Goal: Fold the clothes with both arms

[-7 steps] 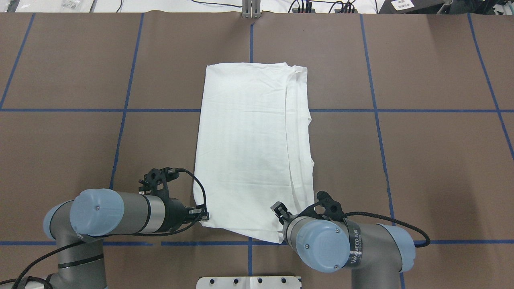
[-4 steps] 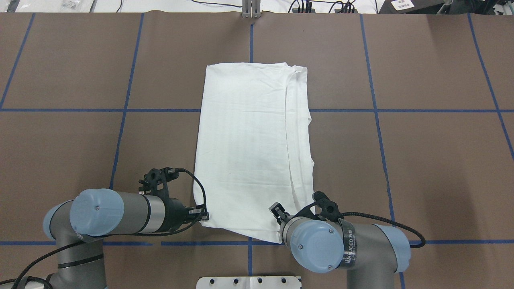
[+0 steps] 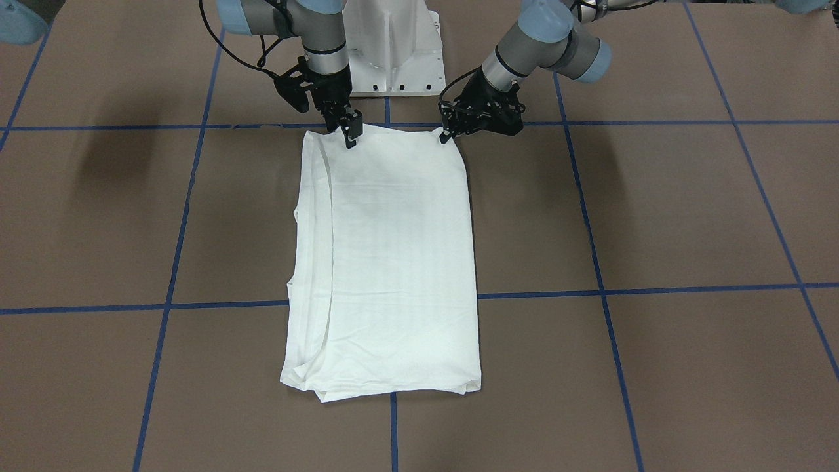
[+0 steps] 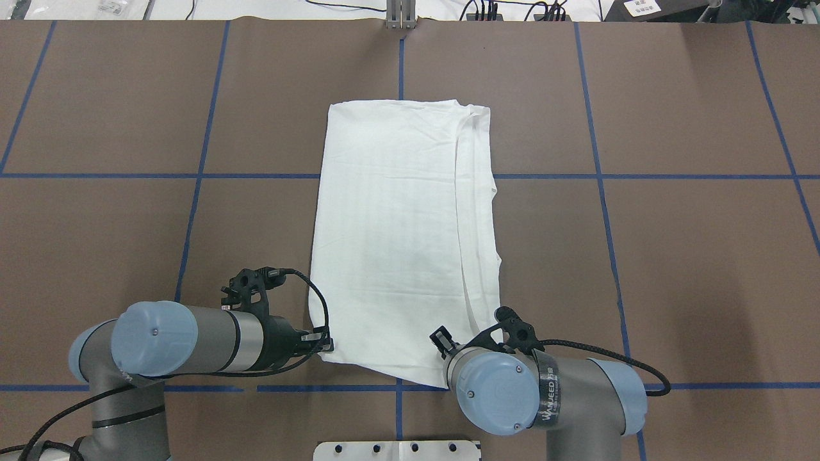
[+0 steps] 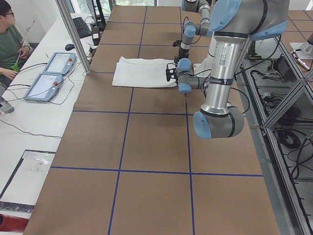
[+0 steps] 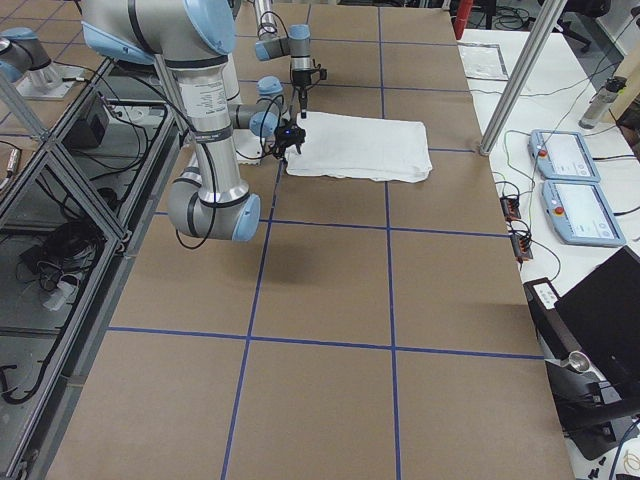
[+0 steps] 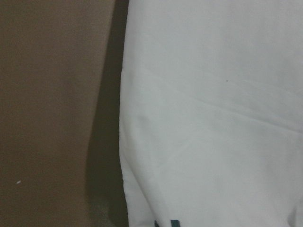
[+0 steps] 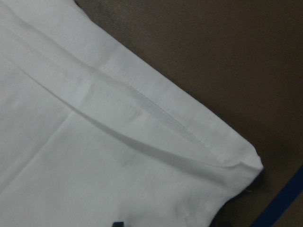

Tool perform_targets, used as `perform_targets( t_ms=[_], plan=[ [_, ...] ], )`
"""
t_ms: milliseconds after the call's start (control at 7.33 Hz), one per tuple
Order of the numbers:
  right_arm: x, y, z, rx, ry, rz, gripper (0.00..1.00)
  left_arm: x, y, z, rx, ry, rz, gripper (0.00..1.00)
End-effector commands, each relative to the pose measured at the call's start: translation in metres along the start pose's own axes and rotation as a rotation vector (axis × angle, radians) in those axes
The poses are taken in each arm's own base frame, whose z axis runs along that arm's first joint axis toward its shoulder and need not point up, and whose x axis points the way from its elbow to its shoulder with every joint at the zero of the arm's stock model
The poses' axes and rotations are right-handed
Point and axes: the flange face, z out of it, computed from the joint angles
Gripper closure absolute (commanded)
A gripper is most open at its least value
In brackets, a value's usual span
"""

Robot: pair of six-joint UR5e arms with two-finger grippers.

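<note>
The white shirt [image 4: 397, 243] lies flat in the middle of the table, folded into a long rectangle, with a narrower layer along its right side; no print, collar or label shows. It also shows in the front view [image 3: 393, 262]. My left gripper [image 4: 325, 342] is at the shirt's near left corner and looks shut on it; in the front view [image 3: 448, 133] it is on the right. My right gripper [image 4: 443, 339] is over the near edge, right of middle, with its jaws apart. Its fingertips [image 8: 118, 223] show wide apart over the hem [image 8: 156, 109].
The white pedestal base [image 4: 397, 450] stands at the near table edge between the arms. Blue tape lines [image 4: 192, 176] grid the brown table. A metal post [image 4: 400, 16] stands at the far edge. An operator [image 5: 7, 39] sits by two pendants [image 5: 58, 62] at a side table.
My right arm has barely moved, with its gripper staying over the shirt's near edge. The left arm and the shirt have not moved.
</note>
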Motion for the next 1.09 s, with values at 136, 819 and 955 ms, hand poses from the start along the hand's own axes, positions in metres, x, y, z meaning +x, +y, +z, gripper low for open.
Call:
perform_targets(
  t_ms=[136,819,955],
  plan=[
    [-0.002,0.002,-0.002,-0.004,-0.003,0.0,0.56,0.001,0.0,-0.001,0.0,0.002,0.0,1.0],
    [-0.003,0.003,-0.011,-0.024,-0.005,-0.013,1.0,0.012,0.003,-0.014,-0.003,0.03,0.005,1.0],
    [-0.002,0.001,-0.031,-0.027,0.009,-0.017,1.0,0.017,0.004,-0.026,-0.005,0.048,0.008,1.0]
  ],
)
